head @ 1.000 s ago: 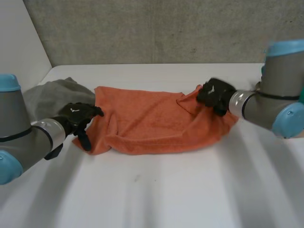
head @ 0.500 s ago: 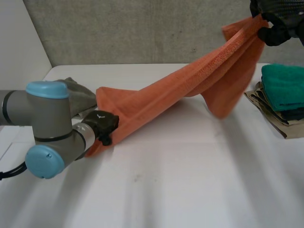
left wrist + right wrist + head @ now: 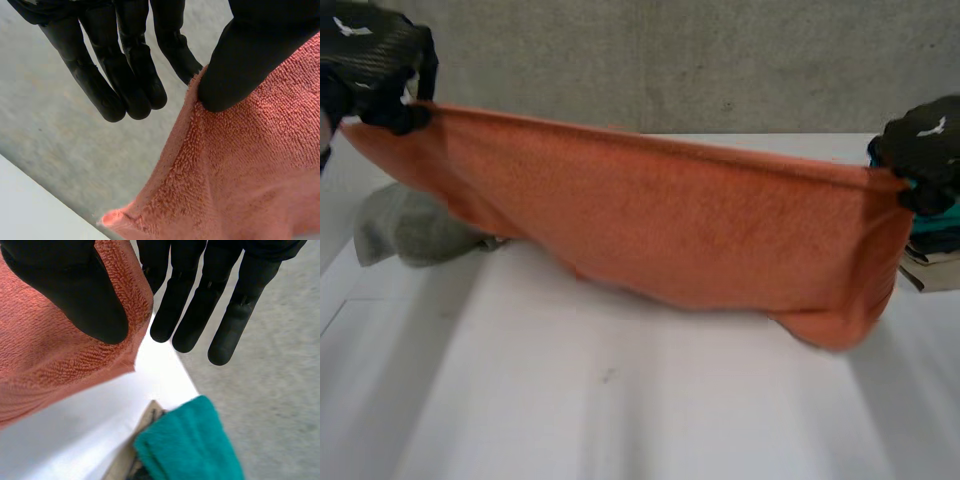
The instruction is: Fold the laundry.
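A second ago the towel [image 3: 690, 230] lay bunched on the counter [image 3: 620, 420] — now we hold it stretched wide in the air, left hand [image 3: 370, 65] at ten o'clock, right hand [image 3: 925, 150] at three, fingers [image 3: 175, 50] and thumb pinching one top corner each — ready, we judge, for folding.

No readable text; white emblem [image 3: 353, 27] on left hand [image 3: 380, 65], right hand [image 3: 920, 155].

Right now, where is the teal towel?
In the head view the teal towel tops a stack at the table's right side, beside the right robot hand holding the orange towel.
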Tool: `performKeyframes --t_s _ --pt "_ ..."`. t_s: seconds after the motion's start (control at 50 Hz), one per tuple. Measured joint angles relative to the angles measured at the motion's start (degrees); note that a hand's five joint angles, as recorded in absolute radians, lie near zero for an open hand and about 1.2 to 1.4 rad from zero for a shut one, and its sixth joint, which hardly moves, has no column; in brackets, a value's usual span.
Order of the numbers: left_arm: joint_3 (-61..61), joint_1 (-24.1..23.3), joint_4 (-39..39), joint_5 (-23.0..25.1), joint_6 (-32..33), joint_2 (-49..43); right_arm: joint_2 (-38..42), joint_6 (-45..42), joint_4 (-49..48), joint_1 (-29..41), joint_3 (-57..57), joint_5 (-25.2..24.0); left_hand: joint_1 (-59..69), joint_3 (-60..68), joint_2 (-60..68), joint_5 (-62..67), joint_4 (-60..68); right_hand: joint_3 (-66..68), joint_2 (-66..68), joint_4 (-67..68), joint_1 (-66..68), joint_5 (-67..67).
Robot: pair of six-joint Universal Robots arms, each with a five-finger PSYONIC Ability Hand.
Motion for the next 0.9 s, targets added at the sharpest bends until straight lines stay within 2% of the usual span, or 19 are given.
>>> performKeyframes --t_s 0.14,0.28,0.38,0.44,0.46,0.48,0.5,0.56,0.64,0.76,0.9 --pt "8.9 -1.5 -2.7 -1.9 4.3 -18.0 8.6 0.4 -0.6 2.6 -2.7 -1.4 0.0 0.0 0.0 0.0 0.0 0.0 0.0 0.0 0.0 1.0" --pt "26.2 -2.1 -1.0 -1.4 5.7 -34.3 22.1 3.3 -8.7 6.2 -16.3 0.8 0.0 0.0 0.0 0.0 0.0 0.0 0.0 0.0 0.0 1.1" --pt "42.4 -2.1 7.2 -0.8 2.6 -38.0 29.6 10.7 -23.8 7.9 -31.3 6.8 0.0 0.0 0.1 0.0 0.1 0.1 0.0 0.0 0.0 1.1" --pt "48.3 -1.9 14.1 -2.5 -1.6 -36.9 31.0 16.3 -34.6 8.0 -36.1 10.9 0.0 0.0 0.1 0.0 0.1 0.1 0.0 0.0 0.0 1.1" --pt "50.1 -1.9 18.1 -4.0 -4.3 -35.9 31.0 20.0 -41.8 7.9 -37.6 13.3 0.0 0.0 0.1 0.0 0.1 0.1 0.0 0.1 0.0 1.1" --pt "50.7 -1.8 20.1 -4.8 -5.7 -35.4 30.9 20.9 -43.4 7.9 -37.8 13.8 0.0 0.0 0.1 0.0 0.1 0.1 0.0 0.0 0.0 1.1" --pt "50.9 -1.7 22.8 -5.9 -7.6 -34.5 30.3 23.7 -48.8 7.8 -37.8 15.2 0.0 0.0 0.1 0.0 0.1 0.1 0.0 0.0 0.0 1.1" --pt "48.8 -1.6 28.9 -7.7 -11.9 -32.1 28.4 27.9 -56.8 7.8 -35.3 16.0 0.0 0.0 0.1 0.0 0.1 0.1 0.0 0.1 0.0 1.1" --pt "43.1 -1.4 32.1 -6.7 -13.7 -30.0 26.5 29.6 -59.6 8.1 -31.3 14.7 0.0 0.0 0.1 0.0 0.1 0.1 0.0 0.0 0.0 1.6" --pt "32.3 -0.6 33.3 -3.5 -12.3 -29.2 26.1 28.3 -54.6 8.8 -26.7 12.5 0.0 0.0 0.1 0.0 0.1 0.1 0.2 0.1 0.0 1.7" --pt "21.3 0.4 33.5 -2.1 -9.5 -31.4 28.5 25.4 -46.3 9.0 -21.9 10.4 0.0 0.0 0.1 0.0 0.2 0.1 0.3 0.0 0.0 1.7"
